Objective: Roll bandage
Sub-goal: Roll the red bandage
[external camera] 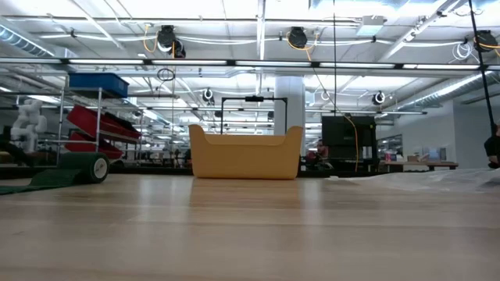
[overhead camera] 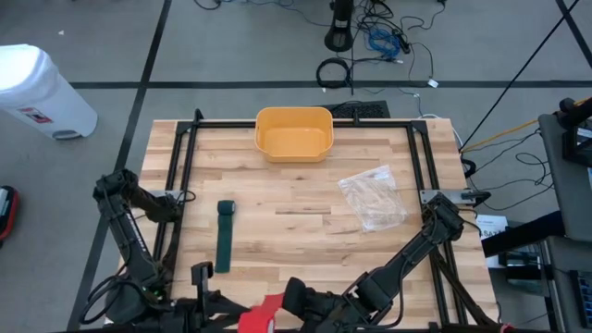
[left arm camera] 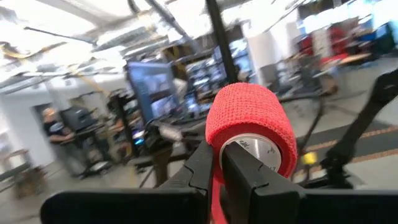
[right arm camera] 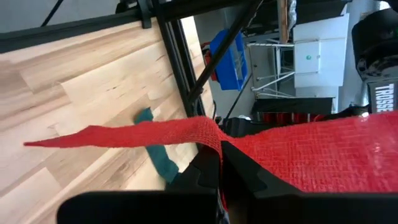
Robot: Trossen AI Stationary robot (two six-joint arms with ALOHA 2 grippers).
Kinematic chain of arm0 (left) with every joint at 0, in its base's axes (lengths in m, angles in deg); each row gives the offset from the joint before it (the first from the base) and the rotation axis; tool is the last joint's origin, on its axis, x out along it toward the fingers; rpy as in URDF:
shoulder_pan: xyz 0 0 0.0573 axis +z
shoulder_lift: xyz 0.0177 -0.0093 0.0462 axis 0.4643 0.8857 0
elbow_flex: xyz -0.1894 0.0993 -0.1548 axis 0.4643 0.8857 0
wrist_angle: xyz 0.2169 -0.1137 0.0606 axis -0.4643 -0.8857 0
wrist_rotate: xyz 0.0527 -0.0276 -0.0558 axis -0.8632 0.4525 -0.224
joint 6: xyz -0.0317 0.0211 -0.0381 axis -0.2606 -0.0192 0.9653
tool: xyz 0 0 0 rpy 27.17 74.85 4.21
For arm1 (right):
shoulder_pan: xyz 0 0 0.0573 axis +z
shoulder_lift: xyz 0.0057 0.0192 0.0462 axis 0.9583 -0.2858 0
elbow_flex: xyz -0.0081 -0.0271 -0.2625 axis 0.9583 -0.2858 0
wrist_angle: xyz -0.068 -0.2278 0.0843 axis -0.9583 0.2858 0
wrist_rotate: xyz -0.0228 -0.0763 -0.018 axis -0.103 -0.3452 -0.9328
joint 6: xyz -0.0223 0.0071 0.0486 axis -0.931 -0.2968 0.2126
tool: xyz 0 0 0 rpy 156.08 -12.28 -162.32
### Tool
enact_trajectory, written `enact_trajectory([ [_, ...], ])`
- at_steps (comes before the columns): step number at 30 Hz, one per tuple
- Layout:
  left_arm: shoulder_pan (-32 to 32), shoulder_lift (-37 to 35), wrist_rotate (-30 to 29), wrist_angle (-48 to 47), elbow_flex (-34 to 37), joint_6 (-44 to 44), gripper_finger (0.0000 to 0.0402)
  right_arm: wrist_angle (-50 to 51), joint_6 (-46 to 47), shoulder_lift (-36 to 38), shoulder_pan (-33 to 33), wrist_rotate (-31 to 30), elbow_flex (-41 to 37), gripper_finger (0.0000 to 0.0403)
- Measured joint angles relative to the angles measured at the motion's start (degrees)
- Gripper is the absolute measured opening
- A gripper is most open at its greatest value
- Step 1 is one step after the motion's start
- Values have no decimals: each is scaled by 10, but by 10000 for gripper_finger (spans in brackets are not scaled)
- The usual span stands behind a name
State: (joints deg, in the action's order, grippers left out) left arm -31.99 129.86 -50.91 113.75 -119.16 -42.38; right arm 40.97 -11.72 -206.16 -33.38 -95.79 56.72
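Observation:
A red bandage roll [overhead camera: 263, 315] hangs above the table's near edge, between my two arms. My left gripper [left arm camera: 227, 171] is shut on the roll [left arm camera: 249, 121], whose pale core end faces the wrist camera. My right gripper [right arm camera: 219, 158] is shut on the red strip [right arm camera: 143, 134] unwound from it. A dark green bandage [overhead camera: 225, 236] lies flat on the table's left half, its far end rolled up [external camera: 82, 168]. My left gripper holds the roll at its lower edge [left arm camera: 214, 155], beside the core's end face. A strip of red shows between the two fingers. Whether one finger sits inside the core I cannot tell. The roll is lifted clear of the table. My right gripper pinches the loose red strip [right arm camera: 208, 140] between its two fingers, across the strip's width, where it bunches narrow. On one side a free tail [right arm camera: 43, 143] sticks out. On the other the strip widens and runs taut [right arm camera: 323, 155] toward the roll, clear of the table.
A yellow bin [overhead camera: 294, 132] stands at the table's far edge, in the middle. A clear plastic bag [overhead camera: 373, 197] lies on the right half. Black frame rails [overhead camera: 185, 176] run along the table's left, right and far sides.

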Motion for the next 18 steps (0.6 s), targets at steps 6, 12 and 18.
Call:
enact_trajectory([
  [6, 19, 0, -68, 0, 0, -12, 29, -19, -6, 0, 18, 3, 0, 0],
  [12, 42, 0, -70, 0, 0, -12, 29, -65, -49, 0, 39, 5, 0, 0],
  [18, 61, 0, -72, -2, 0, -11, 29, -119, -107, 0, 60, 3, 0, 0],
])
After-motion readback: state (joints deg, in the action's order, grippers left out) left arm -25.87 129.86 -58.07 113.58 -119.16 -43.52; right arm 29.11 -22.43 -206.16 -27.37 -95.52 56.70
